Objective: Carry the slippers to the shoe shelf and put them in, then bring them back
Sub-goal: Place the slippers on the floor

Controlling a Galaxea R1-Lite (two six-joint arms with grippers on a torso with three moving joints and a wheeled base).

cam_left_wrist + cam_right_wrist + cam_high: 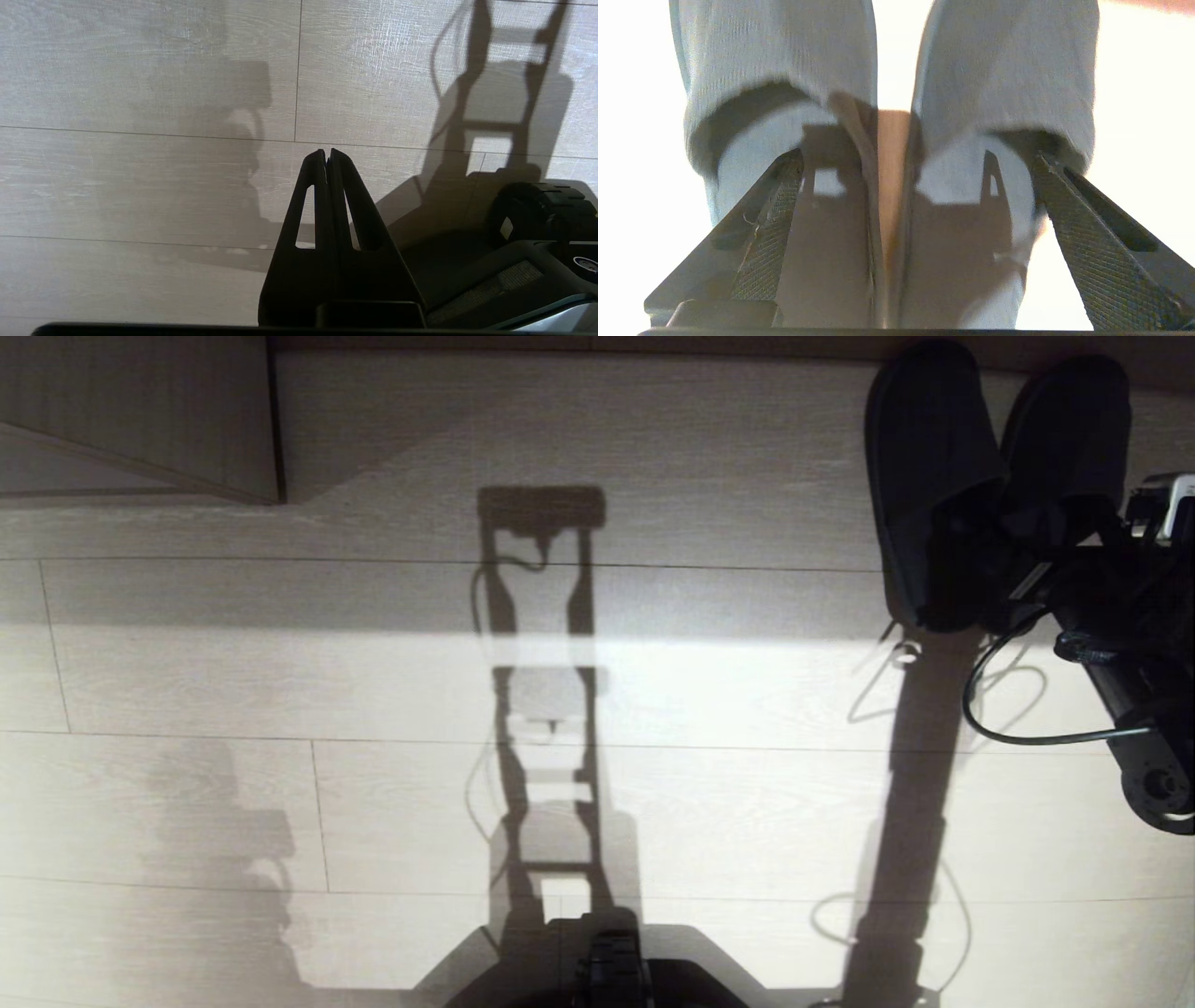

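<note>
The right gripper [915, 186] stands spread wide, its two textured fingers [770, 224] splayed over the heel ends of the slippers [887, 93], with the pair's inner edges lying between them. In the right wrist view the fingers seem to reach in over the slippers, not pressing them, though the glare there makes contact hard to judge; nothing looks clamped. In the head view the right gripper [1004, 555] sits at about two o'clock, mostly lost against the dark footwear, with its arm reaching in from the three o'clock edge and a black cable [1018, 733] looping below it.

The slippers [934, 457] lie side by side on the pale wood-plank floor [280, 709], toes pointing toward twelve o'clock, heels toward the gripper. They are close together, with a thin strip of floor showing between them in the wrist view. A corner of a grey-beige wood-grain panel [140, 411] shows at about ten o'clock, well apart from the slippers.

The left gripper [327, 156] hangs over bare floor, its two fingers pressed together at the tips and holding nothing. Beside it, a part of the robot's base [537, 219] is in view.
</note>
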